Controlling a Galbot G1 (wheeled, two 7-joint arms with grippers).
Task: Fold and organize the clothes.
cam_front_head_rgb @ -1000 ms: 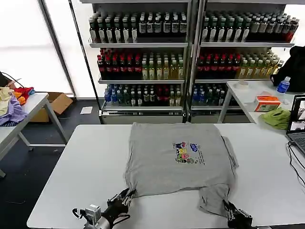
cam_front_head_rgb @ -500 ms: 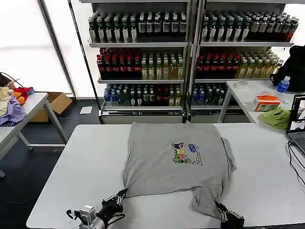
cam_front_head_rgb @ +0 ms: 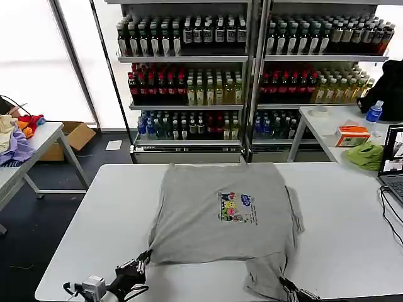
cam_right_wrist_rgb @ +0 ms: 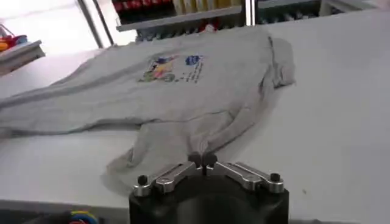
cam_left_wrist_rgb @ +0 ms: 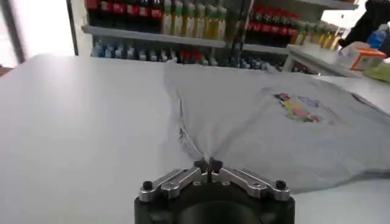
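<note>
A light grey short-sleeved shirt (cam_front_head_rgb: 220,214) with a small multicoloured chest print (cam_front_head_rgb: 235,206) lies spread on the white table (cam_front_head_rgb: 94,214). My left gripper (cam_front_head_rgb: 141,259) is at the shirt's near left corner, shut on the fabric, which bunches into its tips (cam_left_wrist_rgb: 207,164). My right gripper (cam_front_head_rgb: 284,284) is at the near right, shut on a pulled-out corner of the shirt (cam_right_wrist_rgb: 177,146) at its tips (cam_right_wrist_rgb: 202,159). The shirt's near edge is drawn toward the table's front.
Shelves of bottled drinks (cam_front_head_rgb: 189,82) stand behind the table. A side table at the right holds a lime-green cloth (cam_front_head_rgb: 366,154), an orange box (cam_front_head_rgb: 352,135) and a laptop (cam_front_head_rgb: 393,167). Another table at the left carries coloured garments (cam_front_head_rgb: 16,141).
Both grippers have moved toward me and to the left, dragging the shirt with them. The chest print has shifted nearer and leftward.
</note>
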